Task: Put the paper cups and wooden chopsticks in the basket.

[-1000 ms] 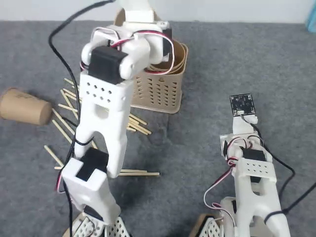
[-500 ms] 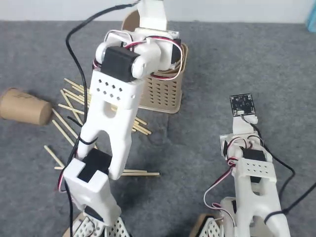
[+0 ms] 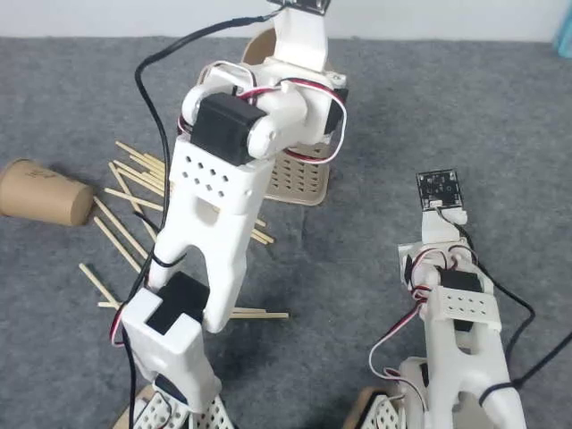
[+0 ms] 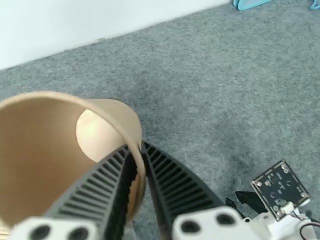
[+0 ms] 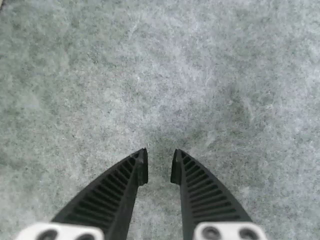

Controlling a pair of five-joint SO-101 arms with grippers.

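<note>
Brown paper cup clamped at rim in left gripper: one finger inside, one outside, mouth facing wrist camera. From above, left arm stretched over basket, held cup at its far side; cannot tell if directly over it. Second cup on its side on grey carpet, chopsticks scattered between it and basket. Right gripper low over bare carpet, fingers narrowly apart, holding nothing.
</note>
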